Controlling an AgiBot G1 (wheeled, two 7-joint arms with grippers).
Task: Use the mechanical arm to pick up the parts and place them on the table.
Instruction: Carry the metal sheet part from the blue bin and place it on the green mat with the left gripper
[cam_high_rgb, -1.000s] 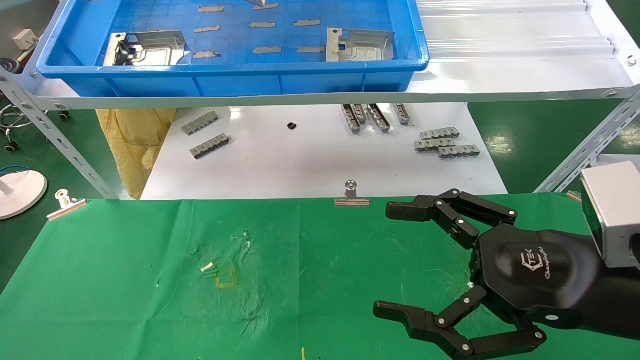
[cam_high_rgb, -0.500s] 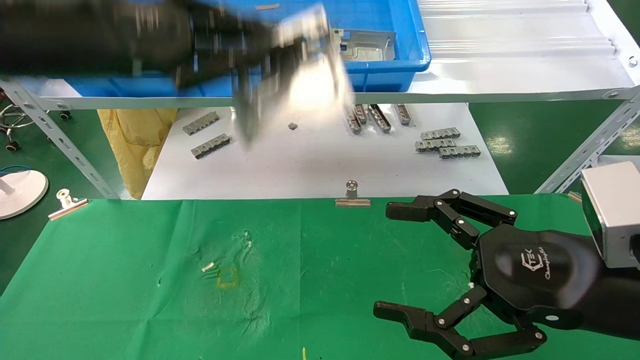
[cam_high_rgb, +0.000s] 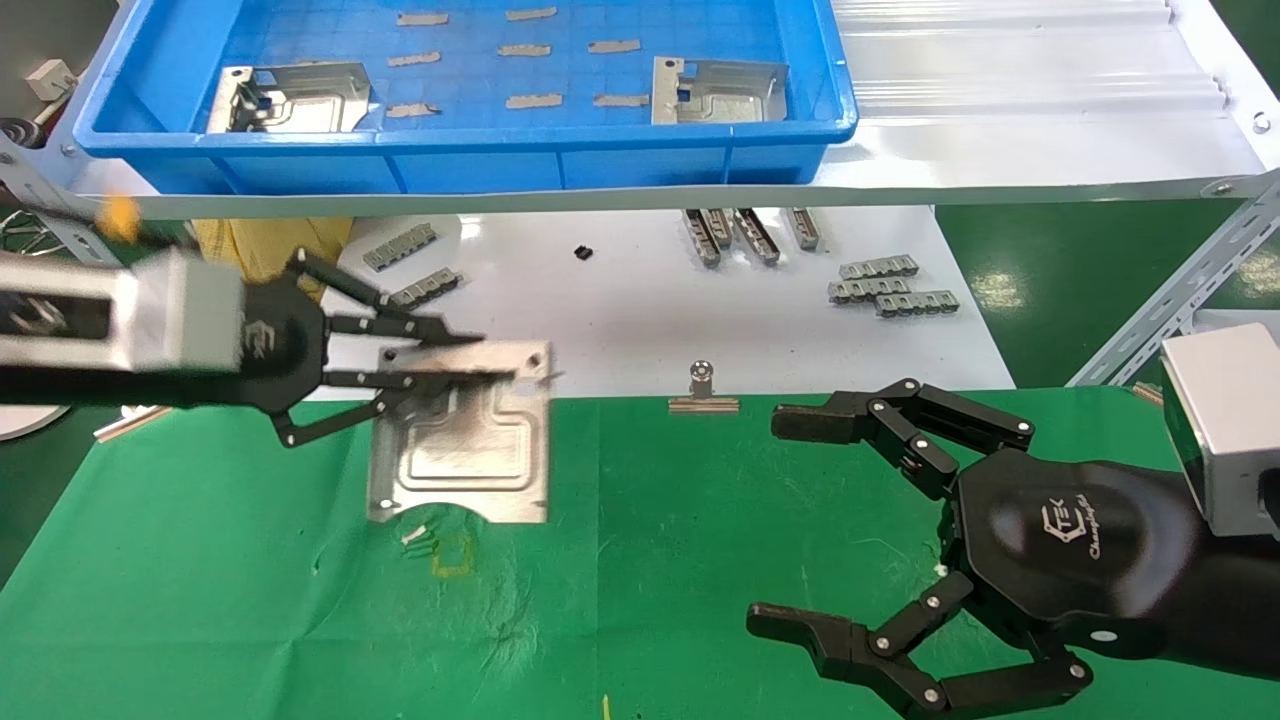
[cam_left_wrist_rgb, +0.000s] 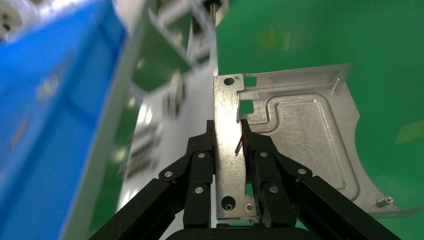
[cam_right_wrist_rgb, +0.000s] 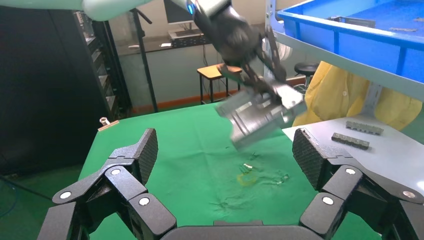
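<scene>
My left gripper (cam_high_rgb: 480, 358) is shut on the bent rim of a silver sheet-metal part (cam_high_rgb: 465, 445) and holds it above the far left of the green table cloth (cam_high_rgb: 650, 520). The left wrist view shows the fingers (cam_left_wrist_rgb: 200, 165) clamped on the part's rim (cam_left_wrist_rgb: 227, 130). The held part also shows in the right wrist view (cam_right_wrist_rgb: 260, 117). Two more parts (cam_high_rgb: 290, 97) (cam_high_rgb: 715, 90) lie in the blue bin (cam_high_rgb: 480, 165) on the shelf. My right gripper (cam_high_rgb: 790, 520) is open and empty, high over the cloth at the right.
Small grey notched bars (cam_high_rgb: 890, 285) lie on the white surface (cam_high_rgb: 620, 310) behind the cloth. Thin grey strips (cam_high_rgb: 530, 100) lie in the bin. Metal clips (cam_high_rgb: 703, 390) hold the cloth's far edge. A yellow mark (cam_high_rgb: 452, 555) is on the cloth below the held part.
My left arm came in from the bin with the part and swept down and left to above the cloth's far left. The right arm has not moved.
</scene>
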